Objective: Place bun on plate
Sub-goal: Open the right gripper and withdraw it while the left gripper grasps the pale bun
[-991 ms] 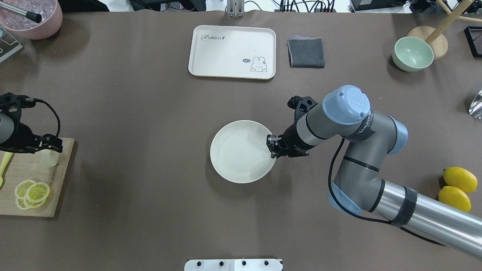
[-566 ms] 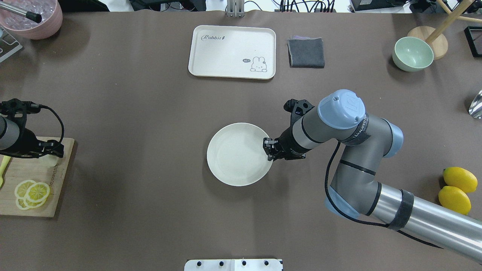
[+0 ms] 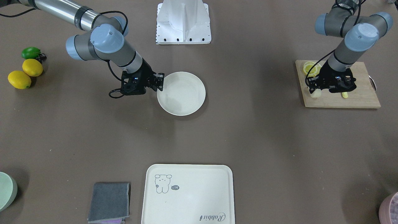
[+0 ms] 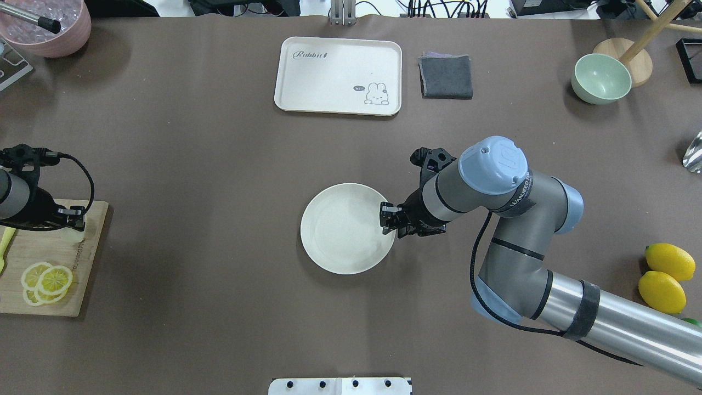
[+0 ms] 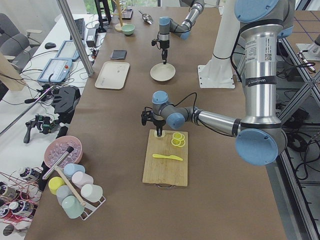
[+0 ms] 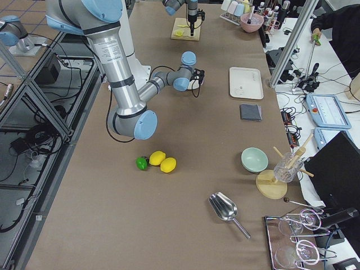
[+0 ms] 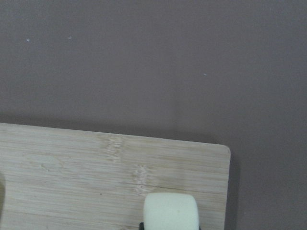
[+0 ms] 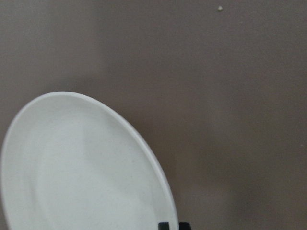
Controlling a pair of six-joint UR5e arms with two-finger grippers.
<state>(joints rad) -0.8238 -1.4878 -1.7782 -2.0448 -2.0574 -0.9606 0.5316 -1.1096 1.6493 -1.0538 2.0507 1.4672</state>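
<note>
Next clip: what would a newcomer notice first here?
The right gripper, opening around the rim of the cream plate at mid-table. Then, far to the robot's left, the left gripper low over the pale bun at a corner of the cutting board, near the lemon slices.

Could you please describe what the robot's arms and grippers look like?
Both arms are grey and polished-silver tubes with rounded pale-blue joint caps. The right arm has black bands, one with white lettering, and a loose black cable looping to its wrist. The left arm carries a similar black cable. The right gripper and left gripper are black with two short fingers.
</note>
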